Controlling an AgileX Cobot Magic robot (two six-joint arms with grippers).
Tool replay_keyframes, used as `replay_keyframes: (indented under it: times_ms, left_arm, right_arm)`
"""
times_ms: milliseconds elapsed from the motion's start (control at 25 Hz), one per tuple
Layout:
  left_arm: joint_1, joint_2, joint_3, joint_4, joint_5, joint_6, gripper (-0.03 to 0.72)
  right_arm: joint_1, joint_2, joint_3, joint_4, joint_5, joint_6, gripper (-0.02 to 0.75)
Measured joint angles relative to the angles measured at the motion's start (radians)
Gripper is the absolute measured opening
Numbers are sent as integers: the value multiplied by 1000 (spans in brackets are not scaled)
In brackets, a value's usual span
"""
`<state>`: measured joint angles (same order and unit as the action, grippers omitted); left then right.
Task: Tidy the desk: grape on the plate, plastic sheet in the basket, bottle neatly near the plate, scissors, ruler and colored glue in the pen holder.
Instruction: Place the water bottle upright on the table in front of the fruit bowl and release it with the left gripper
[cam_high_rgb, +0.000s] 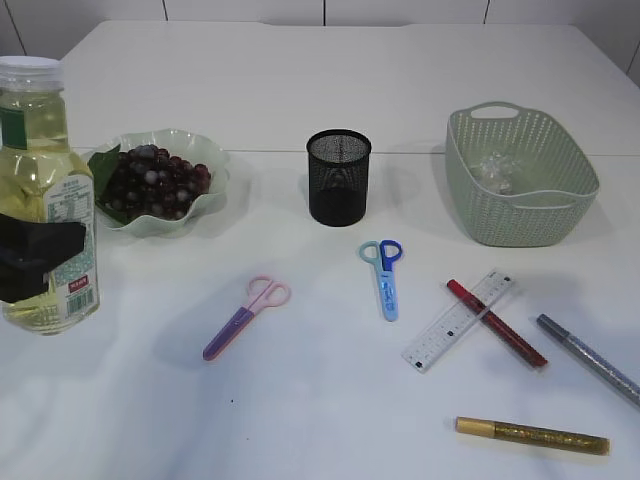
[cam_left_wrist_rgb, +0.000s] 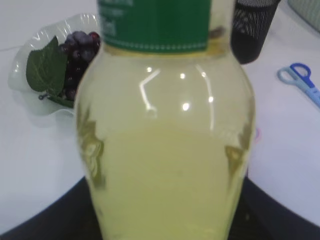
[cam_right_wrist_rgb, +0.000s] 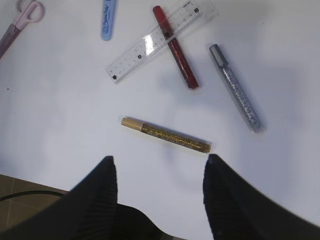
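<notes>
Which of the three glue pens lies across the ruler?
The red glue pen: it crosses the clear ruler. The silver glue pen and the gold glue pen lie apart on the table.

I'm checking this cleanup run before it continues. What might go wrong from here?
1. The tall bottle in the left tool could tip if released unevenly.
2. The red glue pen lies across the ruler, so lifting one may drag the other.
3. The open right tool could roll the gold pen.
</notes>
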<state>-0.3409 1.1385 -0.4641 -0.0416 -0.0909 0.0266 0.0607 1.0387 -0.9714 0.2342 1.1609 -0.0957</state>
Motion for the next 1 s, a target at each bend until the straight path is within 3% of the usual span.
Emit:
replay_keyframes:
  times_ms: [320, 680, 1000]
  left_arm:
    - [0, 93, 156, 21, -490, -146, 430]
    - [0, 306, 162, 42, -906, -199, 430]
    - [0, 430, 160, 71, -967, -201, 430]
  right_arm:
    - [0, 0, 0, 43, 0, 0, 439]
    - [0, 0, 0, 64, 21, 0, 439]
    - [0, 0, 0, 76, 22, 0, 439]
